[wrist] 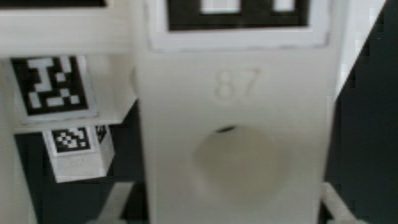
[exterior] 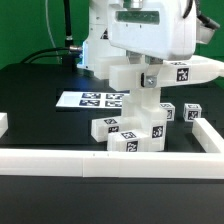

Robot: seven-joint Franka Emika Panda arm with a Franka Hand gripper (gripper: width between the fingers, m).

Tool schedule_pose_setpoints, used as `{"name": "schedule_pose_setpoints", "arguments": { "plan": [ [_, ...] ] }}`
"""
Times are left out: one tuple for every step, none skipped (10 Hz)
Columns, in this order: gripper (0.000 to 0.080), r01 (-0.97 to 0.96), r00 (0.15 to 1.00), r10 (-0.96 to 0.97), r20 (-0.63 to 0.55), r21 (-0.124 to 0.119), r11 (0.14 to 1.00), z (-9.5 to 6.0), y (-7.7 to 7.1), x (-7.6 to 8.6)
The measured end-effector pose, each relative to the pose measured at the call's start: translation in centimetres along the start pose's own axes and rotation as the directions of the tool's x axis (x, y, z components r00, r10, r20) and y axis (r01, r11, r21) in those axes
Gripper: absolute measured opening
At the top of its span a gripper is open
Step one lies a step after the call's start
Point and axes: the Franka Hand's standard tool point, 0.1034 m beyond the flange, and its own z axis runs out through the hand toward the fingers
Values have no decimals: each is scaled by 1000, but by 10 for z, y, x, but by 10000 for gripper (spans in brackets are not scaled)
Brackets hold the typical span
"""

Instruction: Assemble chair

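Seemingly the pincer (exterior: 146, 80) is clamped at middling width on a level white chair slab (wrist: 231, 120) just over the other chair parts (exterior: 165, 122) on the bench (exterior: 35, 125); it looks light, stiff, smooth plastic, best gripped across its flat faces

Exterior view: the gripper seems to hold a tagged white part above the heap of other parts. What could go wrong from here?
1. The gripper seems to grip the white part off-centre, so it might tilt or slip.
2. The heap of parts lies close beneath; lowering could knock pieces out of place.
3. In the wrist view the white part fills most of the picture, hiding much below.
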Motion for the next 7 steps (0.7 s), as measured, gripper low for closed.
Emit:
{"name": "schedule_pose_setpoints", "arguments": {
  "plan": [
    [285,0,1000,0,0,0,1000,0,0,0],
    [285,0,1000,0,0,0,1000,0,0,0],
    [285,1,1000,-1,-2,2,1000,0,0,0],
    [285,-4,1000,4,-9,11,1000,0,-1,-1],
    [285,-9,1000,9,-18,22,1000,1,-3,-2],
    [285,-5,1000,6,-28,26,1000,5,-3,-3],
    [285,-3,1000,3,-30,14,1000,12,-1,-3]
  ]
}}
